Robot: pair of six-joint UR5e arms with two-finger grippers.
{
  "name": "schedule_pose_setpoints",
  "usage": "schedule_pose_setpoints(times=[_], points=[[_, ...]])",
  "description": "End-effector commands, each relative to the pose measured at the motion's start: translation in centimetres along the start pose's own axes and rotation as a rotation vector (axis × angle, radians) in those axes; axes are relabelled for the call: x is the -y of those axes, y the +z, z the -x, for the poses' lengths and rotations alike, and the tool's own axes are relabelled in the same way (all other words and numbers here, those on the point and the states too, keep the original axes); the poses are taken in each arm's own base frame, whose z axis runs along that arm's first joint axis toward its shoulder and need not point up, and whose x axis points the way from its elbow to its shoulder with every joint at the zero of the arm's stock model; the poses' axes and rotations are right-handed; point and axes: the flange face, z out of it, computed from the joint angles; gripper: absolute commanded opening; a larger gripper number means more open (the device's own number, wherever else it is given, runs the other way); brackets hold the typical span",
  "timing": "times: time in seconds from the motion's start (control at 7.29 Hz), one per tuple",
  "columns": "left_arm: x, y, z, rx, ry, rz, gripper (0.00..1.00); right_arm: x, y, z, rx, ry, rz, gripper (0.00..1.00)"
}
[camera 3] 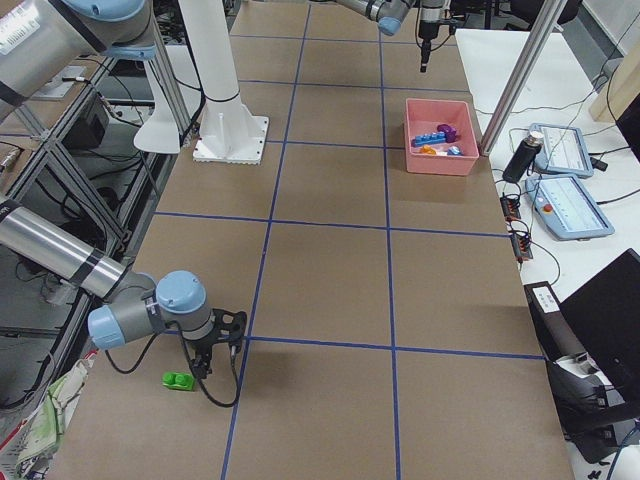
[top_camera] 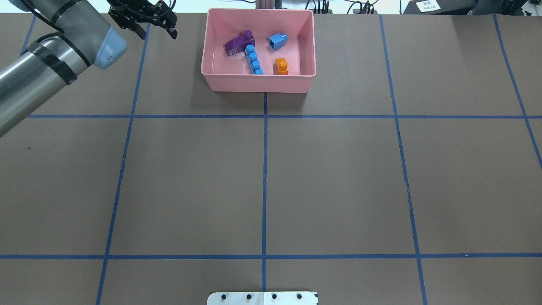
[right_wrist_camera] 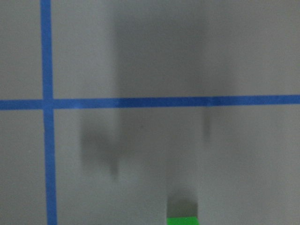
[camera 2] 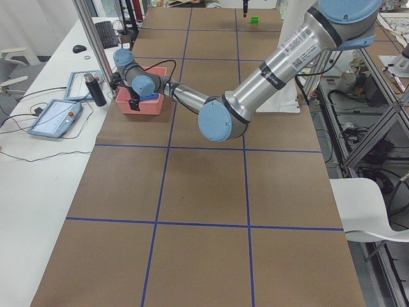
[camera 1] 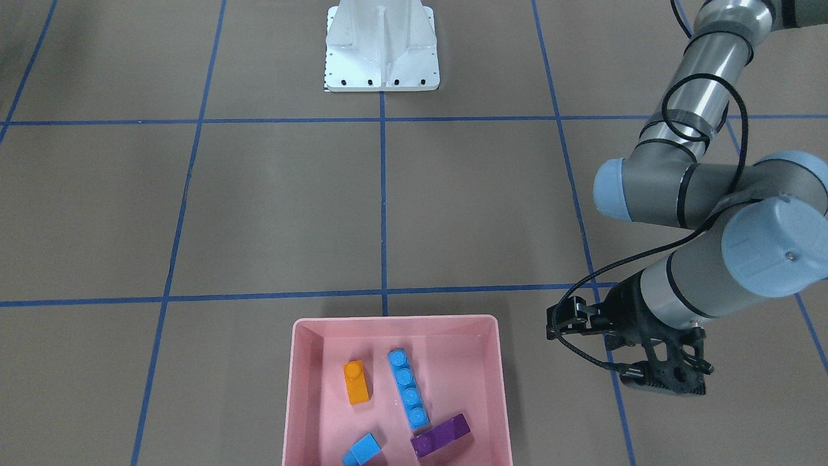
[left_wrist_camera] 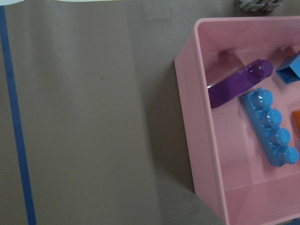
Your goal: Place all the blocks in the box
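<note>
The pink box (top_camera: 258, 82) stands at the table's far edge and holds several blocks. In it lie an orange block (top_camera: 280, 66), a long blue block (top_camera: 253, 60), a purple block (top_camera: 239, 43) and a small blue block (top_camera: 277, 40). The same box (camera 1: 394, 320) shows in the front view. My left gripper (top_camera: 156, 34) hangs open and empty to the left of the box, outside its wall. A green block (camera 3: 180, 380) lies on the table far from the box. My right gripper (camera 3: 203, 365) is just beside it, and it is open.
The white robot base (camera 1: 381, 48) stands mid-table on the robot's side. Blue tape lines grid the brown table. A side table beyond the box carries tablets (camera 3: 570, 205) and a black bottle (camera 3: 522, 158).
</note>
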Motion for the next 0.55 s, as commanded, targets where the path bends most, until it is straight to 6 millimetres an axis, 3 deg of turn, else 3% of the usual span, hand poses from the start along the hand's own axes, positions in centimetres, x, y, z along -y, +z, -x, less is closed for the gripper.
schedule_pose_setpoints(times=[0.0,0.41], points=[[-0.7,-0.1,0.3,-0.003,0.008,-0.003,1.00,-1.0,1.0,-1.0,0.006,-0.008,0.037,1.00],[-0.8,-0.5,-0.2,-0.008,0.016,-0.009,1.00,-1.3,2.9,-1.4,0.028,-0.075,0.140,1.00]])
